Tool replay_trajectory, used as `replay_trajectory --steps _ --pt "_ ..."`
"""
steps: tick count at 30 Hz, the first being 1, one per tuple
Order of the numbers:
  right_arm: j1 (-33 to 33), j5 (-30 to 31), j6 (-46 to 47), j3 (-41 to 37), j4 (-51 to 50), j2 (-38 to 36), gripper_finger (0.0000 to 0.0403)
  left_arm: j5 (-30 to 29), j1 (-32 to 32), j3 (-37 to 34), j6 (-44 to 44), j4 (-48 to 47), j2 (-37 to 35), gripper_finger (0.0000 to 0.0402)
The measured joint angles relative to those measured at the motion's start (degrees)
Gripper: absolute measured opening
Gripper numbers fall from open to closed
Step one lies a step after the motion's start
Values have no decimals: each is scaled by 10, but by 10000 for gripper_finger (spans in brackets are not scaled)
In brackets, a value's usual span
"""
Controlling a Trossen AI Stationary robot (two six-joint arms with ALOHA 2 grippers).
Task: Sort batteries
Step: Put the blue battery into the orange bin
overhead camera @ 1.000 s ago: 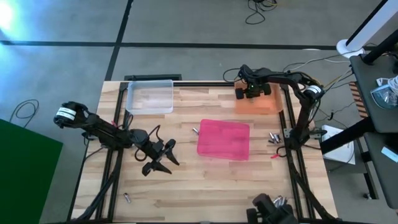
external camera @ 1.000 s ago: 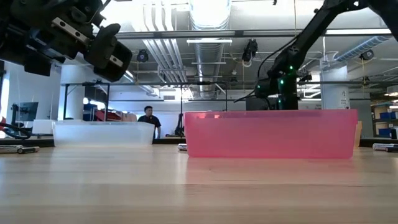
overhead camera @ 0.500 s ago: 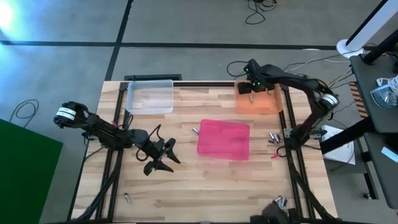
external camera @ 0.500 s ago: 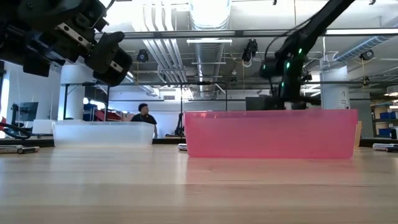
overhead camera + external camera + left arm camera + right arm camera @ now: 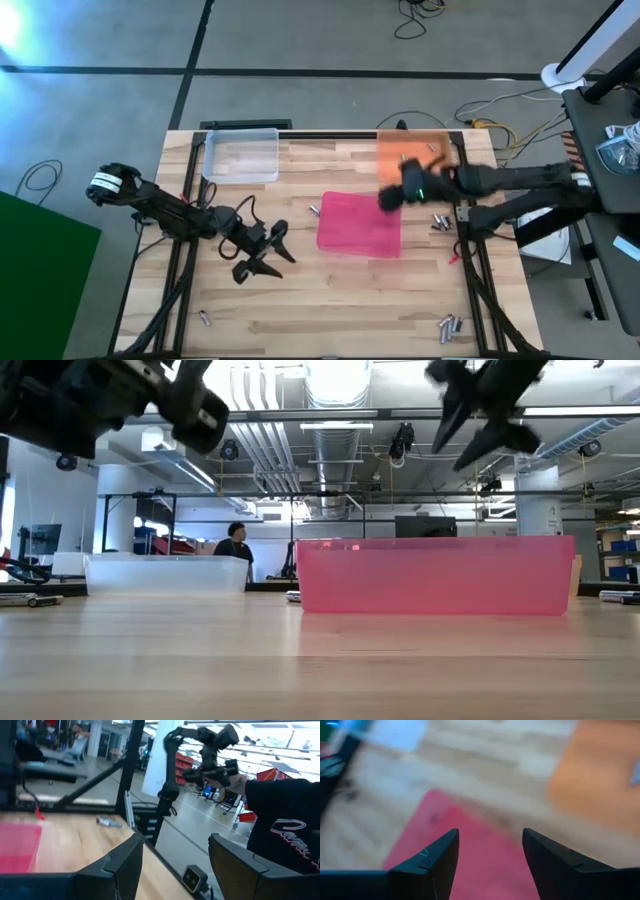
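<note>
Small silvery batteries lie loose on the wooden table: one (image 5: 313, 210) left of the pink tray (image 5: 360, 225), three to its right, one (image 5: 203, 318) near the front left, a few (image 5: 448, 325) at the front right. Two batteries lie in the orange tray (image 5: 410, 160). My right gripper (image 5: 490, 855) hangs open and empty over the pink tray's far right corner (image 5: 392, 197). My left gripper (image 5: 265, 255) hovers open and empty left of the pink tray; a battery (image 5: 109, 822) shows beyond its fingers.
A clear tray (image 5: 241, 155) stands at the far left of the table. Black frame rails run along the table's left and right edges. A person (image 5: 236, 545) stands in the room beyond the table. Bare wood lies between the trays and the front edge.
My right gripper has swung from over the orange tray at the far right toward the near edge, rising as it went, and now hangs over the pink tray's far right corner. My left gripper has risen a little.
</note>
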Motion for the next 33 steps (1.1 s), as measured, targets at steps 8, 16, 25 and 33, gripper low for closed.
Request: replay_trajectory --steps 8,16,25,33 --pt "297 36 212 42 3 88 191 0 0 32 15 -3 0 204" --pt "476 10 392 140 4 272 203 0 0 53 18 -1 0 204" --pt "591 -191 674 184 4 440 195 2 0 78 31 -15 0 204" --pt "623 -265 748 192 -13 469 175 5 0 77 45 -25 0 204"
